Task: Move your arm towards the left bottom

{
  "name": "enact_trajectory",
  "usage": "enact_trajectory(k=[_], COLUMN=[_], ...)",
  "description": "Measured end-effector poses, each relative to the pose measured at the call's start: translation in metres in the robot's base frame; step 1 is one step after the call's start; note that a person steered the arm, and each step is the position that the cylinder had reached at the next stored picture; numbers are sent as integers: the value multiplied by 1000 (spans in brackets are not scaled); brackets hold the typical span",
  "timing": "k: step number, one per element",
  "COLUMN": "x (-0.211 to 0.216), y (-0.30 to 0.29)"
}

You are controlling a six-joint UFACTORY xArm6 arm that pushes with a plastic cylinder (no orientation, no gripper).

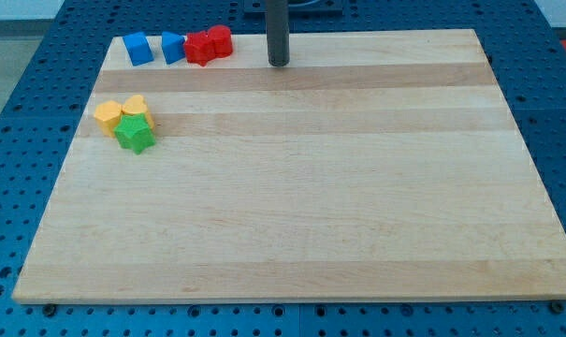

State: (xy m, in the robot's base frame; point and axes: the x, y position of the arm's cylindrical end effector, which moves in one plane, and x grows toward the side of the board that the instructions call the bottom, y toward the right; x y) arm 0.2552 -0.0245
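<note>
My tip [279,63] stands near the view's top edge of the wooden board [292,187], a little left of centre, touching no block. Just to its left lie two red blocks [208,45] pressed together. Left of them are two blue blocks, one [173,47] against the red pair and a blue cube [138,49] at the far left. Lower on the view's left, two yellow blocks [108,116] [135,108] and a green star-shaped block [134,135] sit bunched together.
The board rests on a blue perforated table [21,84] that shows on all sides. The board's edges lie close to the view's bottom and sides.
</note>
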Motion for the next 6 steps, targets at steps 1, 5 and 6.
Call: enact_trajectory(k=[1,5,6], x=[0,100,182], y=[0,16,-24])
